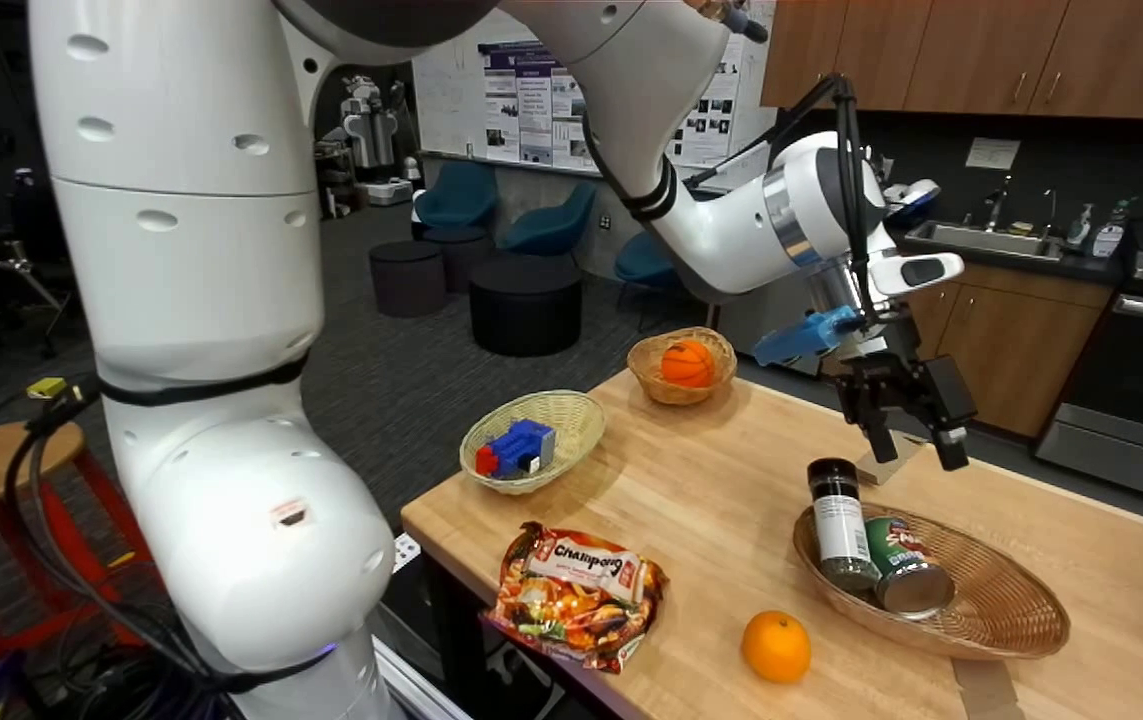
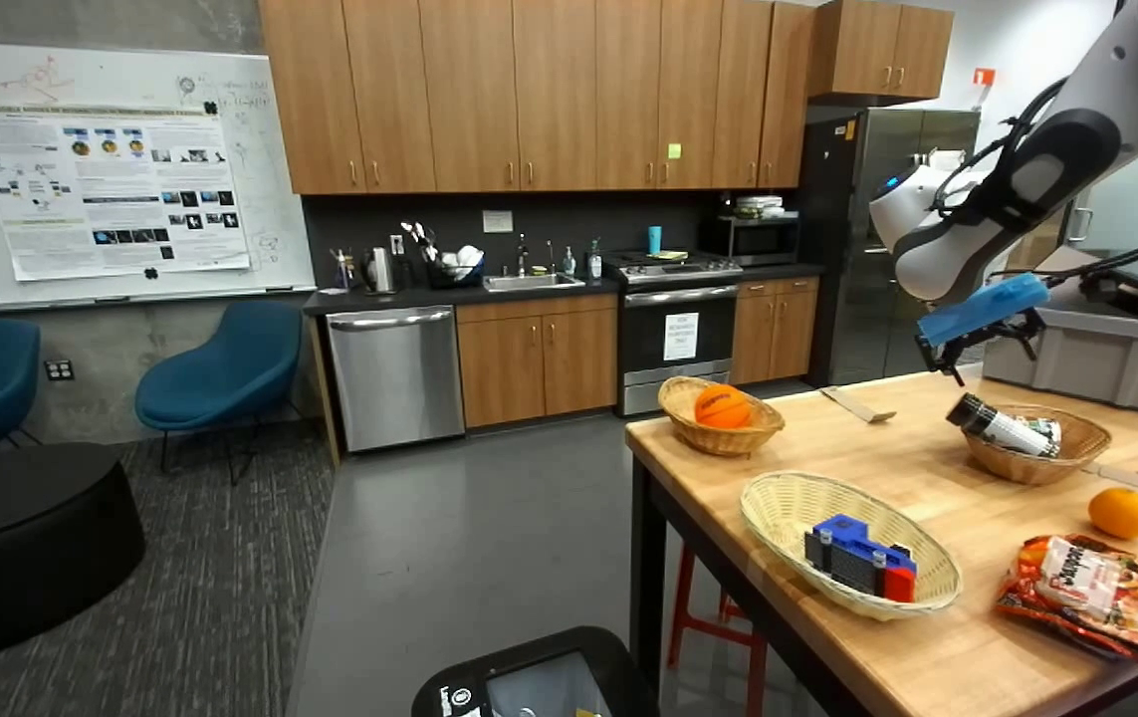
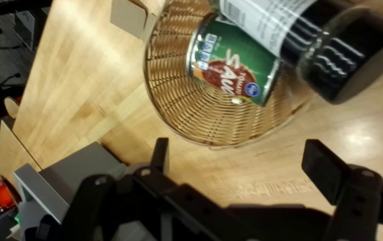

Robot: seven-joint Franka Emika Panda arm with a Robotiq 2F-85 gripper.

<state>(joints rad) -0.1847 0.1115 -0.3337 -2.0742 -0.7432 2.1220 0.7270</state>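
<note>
My gripper (image 1: 914, 452) is open with nothing between its fingers. It hovers above the table, close to a brown wicker basket (image 1: 1016, 610). In the wrist view the fingertips (image 3: 236, 147) are spread wide, with the near rim of the basket (image 3: 194, 117) beyond them. The basket holds a jar with a black lid and white label (image 1: 842, 530), leaning on the rim with its lid sticking out. A green tomato sauce can (image 3: 231, 67) lies in the basket beside the jar. The gripper also shows in an exterior view (image 2: 993, 362), above the jar (image 2: 1002, 426), touching nothing.
An orange (image 1: 776, 647) and a red noodle packet (image 1: 579, 595) lie on the table. A pale basket (image 2: 778, 503) holds a blue and red toy (image 2: 857, 558). A small basket (image 1: 646, 365) holds an orange ball (image 1: 688, 363). A grey bin (image 2: 1106, 358) stands behind the brown basket.
</note>
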